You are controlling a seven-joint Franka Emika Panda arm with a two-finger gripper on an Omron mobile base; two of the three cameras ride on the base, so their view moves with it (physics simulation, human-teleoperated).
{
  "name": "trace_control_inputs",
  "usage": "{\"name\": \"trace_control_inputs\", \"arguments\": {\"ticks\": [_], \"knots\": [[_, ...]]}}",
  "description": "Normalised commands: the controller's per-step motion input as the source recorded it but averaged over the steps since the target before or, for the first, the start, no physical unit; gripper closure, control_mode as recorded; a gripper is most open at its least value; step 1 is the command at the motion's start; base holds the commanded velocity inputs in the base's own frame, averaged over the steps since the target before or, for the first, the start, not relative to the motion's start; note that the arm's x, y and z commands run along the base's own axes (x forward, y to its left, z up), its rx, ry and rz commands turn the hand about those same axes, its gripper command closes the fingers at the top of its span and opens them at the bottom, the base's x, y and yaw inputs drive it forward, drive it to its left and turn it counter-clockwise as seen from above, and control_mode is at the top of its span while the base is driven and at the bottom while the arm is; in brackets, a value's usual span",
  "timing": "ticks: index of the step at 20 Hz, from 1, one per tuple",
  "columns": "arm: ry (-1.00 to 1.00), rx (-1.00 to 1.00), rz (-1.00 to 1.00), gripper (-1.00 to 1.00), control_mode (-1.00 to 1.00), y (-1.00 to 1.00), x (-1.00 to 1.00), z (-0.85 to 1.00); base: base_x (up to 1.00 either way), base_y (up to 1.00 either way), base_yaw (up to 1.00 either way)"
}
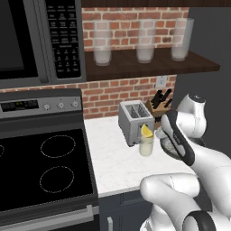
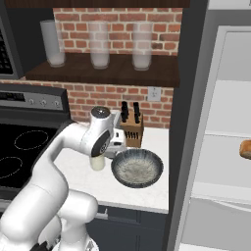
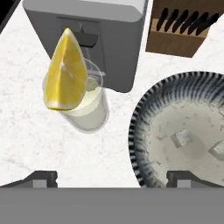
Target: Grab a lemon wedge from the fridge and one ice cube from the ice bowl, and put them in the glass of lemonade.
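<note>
The lemon wedge (image 3: pixel 65 72) (image 1: pixel 146 131) stands in the mouth of the glass of lemonade (image 3: pixel 89 113) (image 1: pixel 146 146), poking above the rim, in front of the toaster. My gripper (image 3: pixel 113 178) hangs open at the rim of the ice bowl (image 3: pixel 146 109) (image 2: pixel 137 168), holding nothing. Its fingertips (image 3: pixel 43 177) are spread wide. Inside the bowl lie two pale ice cubes (image 3: pixel 183 138). The fridge (image 2: pixel 223 147) stands open at the right, its white shelves showing.
A grey toaster (image 1: pixel 134 121) and a wooden knife block (image 2: pixel 131 128) stand against the brick wall. An orange-brown lump (image 2: pixel 245 148) lies on a fridge shelf. The black stove (image 1: pixel 45 167) is at the left. Tall frosted glasses (image 1: pixel 102 43) line the shelf above.
</note>
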Motion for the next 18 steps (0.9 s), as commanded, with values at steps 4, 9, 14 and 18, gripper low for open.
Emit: {"name": "trace_control_inputs", "arguments": {"ticks": [4,9,14,18], "knots": [[0.00,0.00,0.00,-1.00,-1.00,-0.62,0.03,-0.06,0.00,0.00,0.00],[0.14,-0.03,0.00,-1.00,-1.00,-0.63,0.08,-0.02,0.00,0.00,0.00],[0.17,-0.06,0.00,-1.00,-1.00,-0.55,0.21,-0.13,0.00,0.00,0.00],[0.09,-0.07,0.00,-1.00,-1.00,-0.19,0.30,-0.17,0.00,0.00,0.00]]}}
